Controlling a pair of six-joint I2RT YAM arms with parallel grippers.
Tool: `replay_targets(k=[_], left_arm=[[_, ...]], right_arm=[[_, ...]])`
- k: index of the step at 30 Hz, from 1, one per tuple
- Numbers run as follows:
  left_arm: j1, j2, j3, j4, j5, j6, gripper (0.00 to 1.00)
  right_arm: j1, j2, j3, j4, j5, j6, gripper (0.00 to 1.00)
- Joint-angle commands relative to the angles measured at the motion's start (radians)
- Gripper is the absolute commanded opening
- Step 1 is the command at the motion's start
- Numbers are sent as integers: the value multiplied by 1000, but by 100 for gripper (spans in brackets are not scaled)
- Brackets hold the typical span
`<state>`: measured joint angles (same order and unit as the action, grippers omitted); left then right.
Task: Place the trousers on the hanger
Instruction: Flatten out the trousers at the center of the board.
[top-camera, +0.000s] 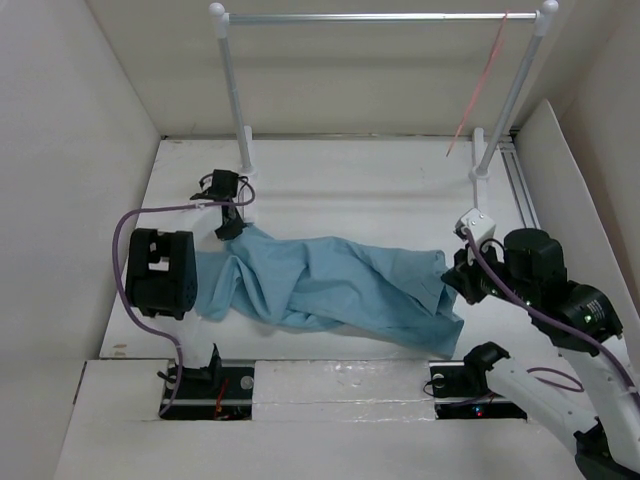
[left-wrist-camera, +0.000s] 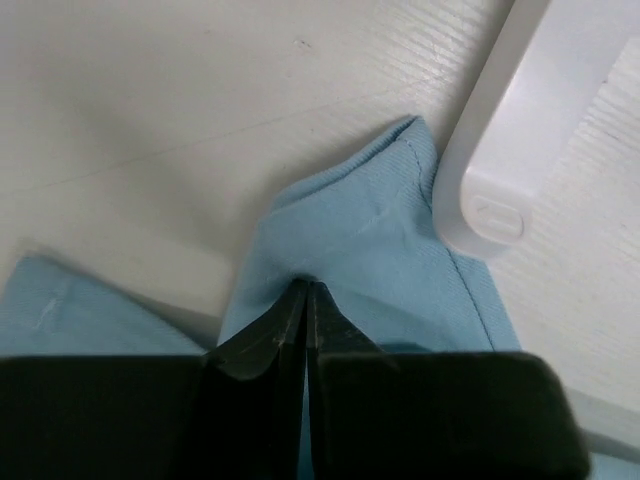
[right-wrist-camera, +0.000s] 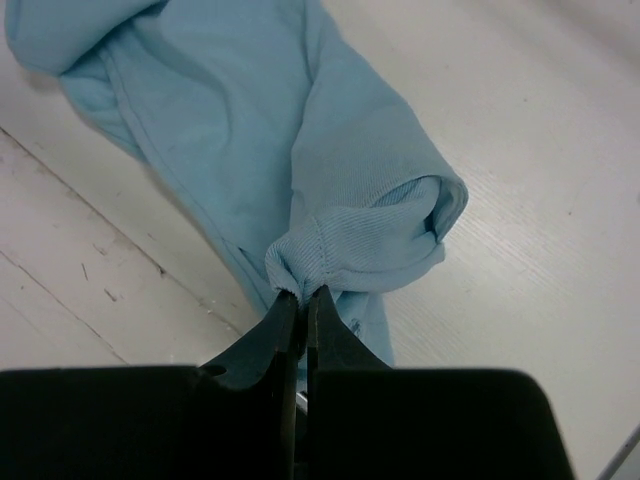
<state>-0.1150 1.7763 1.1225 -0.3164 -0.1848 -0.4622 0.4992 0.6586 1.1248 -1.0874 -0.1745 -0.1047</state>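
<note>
The light blue trousers (top-camera: 330, 285) lie crumpled across the middle of the table, from left to right. My left gripper (top-camera: 230, 226) is shut on their upper left corner; in the left wrist view its tips (left-wrist-camera: 305, 288) pinch the blue cloth (left-wrist-camera: 370, 250) beside the rack's white foot. My right gripper (top-camera: 452, 277) is shut on the right end; in the right wrist view its tips (right-wrist-camera: 303, 295) pinch a bunched hem of the trousers (right-wrist-camera: 360, 240). The thin pink-red hanger (top-camera: 480, 85) hangs from the silver rail at the far right.
A silver rail (top-camera: 380, 17) on two white-knobbed posts spans the back of the table. The left post's white foot (left-wrist-camera: 520, 150) lies right beside my left gripper. White walls close in the left, back and right sides.
</note>
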Motion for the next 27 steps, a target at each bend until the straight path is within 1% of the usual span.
replay_targets(k=[1,2,3,4,5,8,9,10,11,13,14,15,16,17,18,19,21,22,23,25,27], left_arm=[[15,-194,71,-56,-83,-18,0],[15,-304,89,-73,-135,-19,0],[15,-357,130,-96,-156,-26,0],[15,-412,152,-102,-207,-30,0],[15,-501,178,-108,-238,-33,0],[24,-630,284,-133,-312,-59,0],[25,-661,325,-132,-312,-41,0],[25,-661,326,-131,-312,-41,0],[25,-661,327,-139,-268,-26,0],[25,-614,313,-190,-225,-20,0],[25,-557,294,-206,-156,-20,0],[25,-522,239,-213,-112,-15,7],[25,-490,203,-202,-69,-12,28],[25,-430,171,-172,5,-9,40],[25,-398,125,-153,28,-12,52],[25,-343,105,-132,80,-4,65],[25,-287,80,-87,96,-4,68],[25,-258,82,-75,103,-1,67],[25,-209,85,-72,78,-3,66],[25,-167,95,-61,56,-12,63],[25,-103,111,-59,48,-12,63]], right_arm=[[7,33,113,116,27,-13,0],[7,61,177,121,52,-38,0],[7,73,209,127,65,-50,0],[7,85,246,142,76,-70,0],[7,94,324,149,102,-78,0],[7,124,436,164,118,-104,0],[7,124,520,164,113,-118,0],[7,124,521,164,113,-118,0],[7,122,541,164,110,-128,0],[7,118,567,159,95,-136,0],[7,119,569,153,78,-138,0],[7,121,564,144,63,-138,0],[7,115,543,142,56,-136,0],[7,108,527,139,46,-136,0],[7,102,517,136,46,-136,0],[7,92,501,132,46,-135,0],[7,81,486,118,50,-135,0],[7,79,478,106,56,-135,0],[7,78,471,95,69,-136,0],[7,73,458,66,85,-135,0],[7,61,434,49,107,-133,0]])
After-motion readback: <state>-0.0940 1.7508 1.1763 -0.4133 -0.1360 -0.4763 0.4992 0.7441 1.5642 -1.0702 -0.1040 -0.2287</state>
